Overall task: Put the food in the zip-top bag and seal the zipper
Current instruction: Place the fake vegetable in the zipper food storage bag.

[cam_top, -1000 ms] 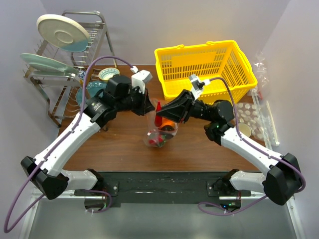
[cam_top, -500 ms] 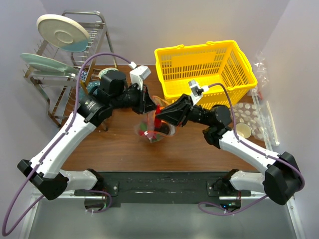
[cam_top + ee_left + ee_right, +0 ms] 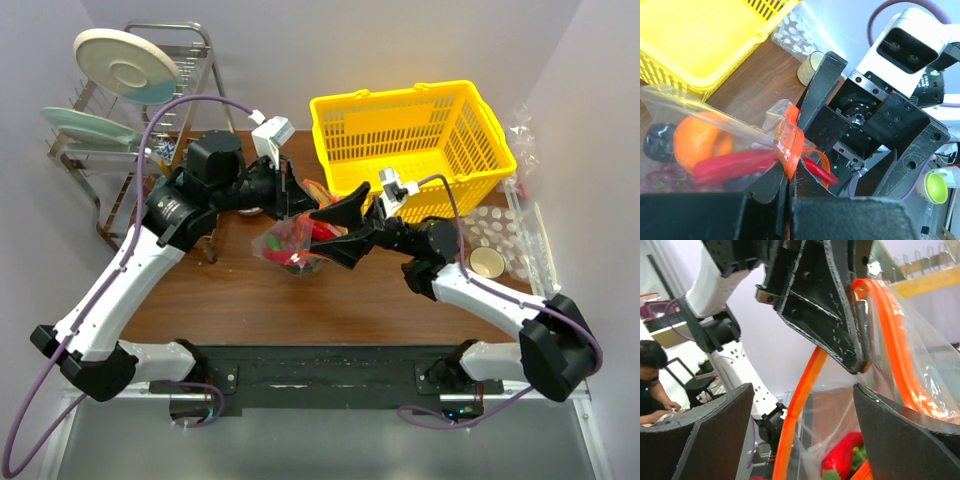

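Note:
The zip-top bag [image 3: 288,243] hangs above the table, tilted left, with the food inside. In the left wrist view I see an orange [image 3: 695,141], a dark round fruit [image 3: 657,142], grapes [image 3: 660,181] and a long red piece [image 3: 735,165]. My left gripper [image 3: 292,196] is shut on the red-orange zipper [image 3: 792,150] at one end of the bag's mouth. My right gripper [image 3: 326,238] stands open just right of the bag. The zipper [image 3: 801,400] runs loose between its fingers [image 3: 715,435] without being pinched.
A yellow basket [image 3: 410,135] stands behind the grippers. A dish rack [image 3: 130,110] with plates is at the back left. Dimpled clear packaging [image 3: 510,235] and a small cup [image 3: 487,262] lie at the right edge.
My right gripper has opened and let go of the bag's mouth. The left arm has moved up and back, and the bag has swung left and tilted.

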Controlling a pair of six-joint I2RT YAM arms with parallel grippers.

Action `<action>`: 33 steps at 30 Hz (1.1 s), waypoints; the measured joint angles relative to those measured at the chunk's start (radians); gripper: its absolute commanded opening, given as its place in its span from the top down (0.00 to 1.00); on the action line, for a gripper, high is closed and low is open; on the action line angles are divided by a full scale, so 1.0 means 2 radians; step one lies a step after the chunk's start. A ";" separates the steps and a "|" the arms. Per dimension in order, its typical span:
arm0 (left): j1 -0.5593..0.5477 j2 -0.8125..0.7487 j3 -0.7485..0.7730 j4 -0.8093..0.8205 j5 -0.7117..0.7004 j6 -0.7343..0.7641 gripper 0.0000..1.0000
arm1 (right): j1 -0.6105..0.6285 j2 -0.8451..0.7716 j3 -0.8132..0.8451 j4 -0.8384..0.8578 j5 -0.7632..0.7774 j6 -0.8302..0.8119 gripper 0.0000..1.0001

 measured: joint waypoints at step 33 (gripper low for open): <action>-0.001 0.008 -0.077 0.027 -0.044 0.015 1.00 | -0.001 -0.140 0.127 -0.833 0.251 -0.131 0.60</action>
